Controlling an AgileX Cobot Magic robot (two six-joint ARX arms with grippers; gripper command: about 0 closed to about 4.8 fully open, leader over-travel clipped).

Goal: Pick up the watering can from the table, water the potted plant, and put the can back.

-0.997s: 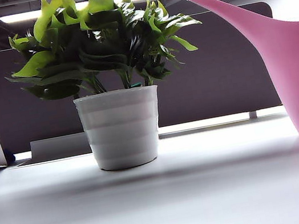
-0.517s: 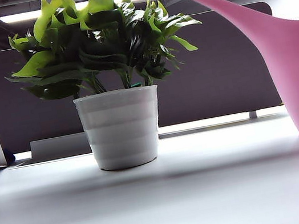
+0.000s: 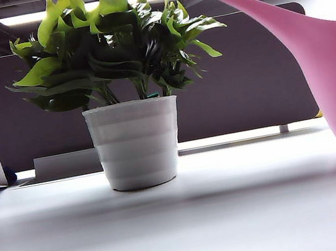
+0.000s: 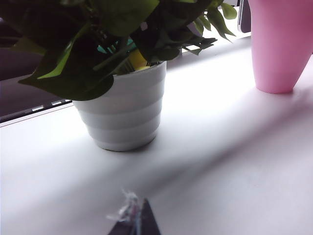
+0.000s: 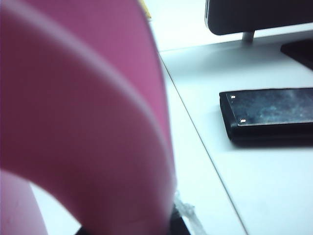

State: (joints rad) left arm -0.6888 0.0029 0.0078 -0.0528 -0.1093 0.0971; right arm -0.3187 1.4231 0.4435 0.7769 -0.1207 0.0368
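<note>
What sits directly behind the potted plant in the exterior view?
A dark grey divider panel stands behind the potted plant, with a pale box-like thing low at its base on the table. The pot and leaves cover whatever lies straight behind them. No pincer shows there.

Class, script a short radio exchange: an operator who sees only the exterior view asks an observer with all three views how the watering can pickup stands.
Operator: I see the can and the plant but no gripper. Where is the right one?
Observer: The right gripper is right up against the watering can, which fills the left half of the right wrist view. It grips the can.
Operator: And the left?
Observer: The left gripper is near the table, short of the potted plant and apart from it.
</note>
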